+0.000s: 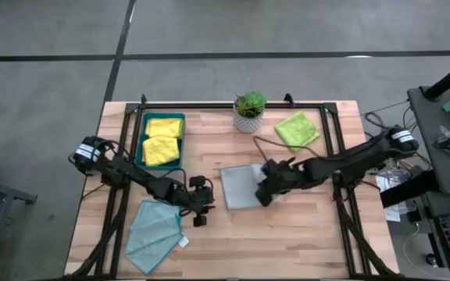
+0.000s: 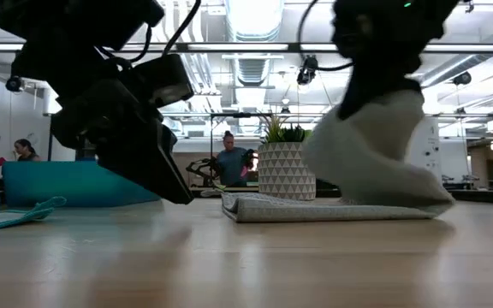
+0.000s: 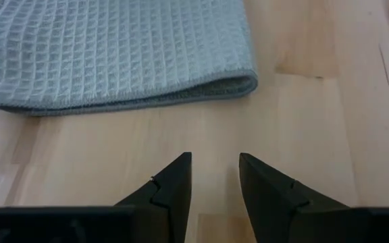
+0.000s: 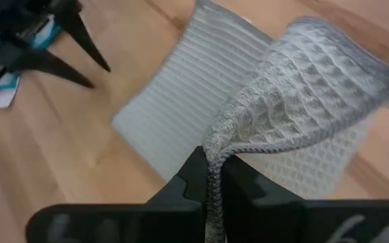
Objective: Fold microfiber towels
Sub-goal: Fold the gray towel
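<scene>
Light teal towel (image 1: 155,234) is laid flat at the bench's (image 1: 303,234) left front. Left gripper (image 1: 200,215), jaws parted and empty, is poised just left of the grey towel (image 1: 241,187). Right gripper (image 1: 265,192), jaws clenched, is seen lifting that towel's right edge mid-bench.

Open-plan lab: exposed ceiling ducts (image 2: 255,64), desks.

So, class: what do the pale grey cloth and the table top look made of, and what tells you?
Pale grey cloth: soft woven fabric, probably microfiber; waffle-grid texture, stitched hem, drapes limply. Light wooden table top: wood, seemingly smooth-finished; visible planks and grain.
</scene>
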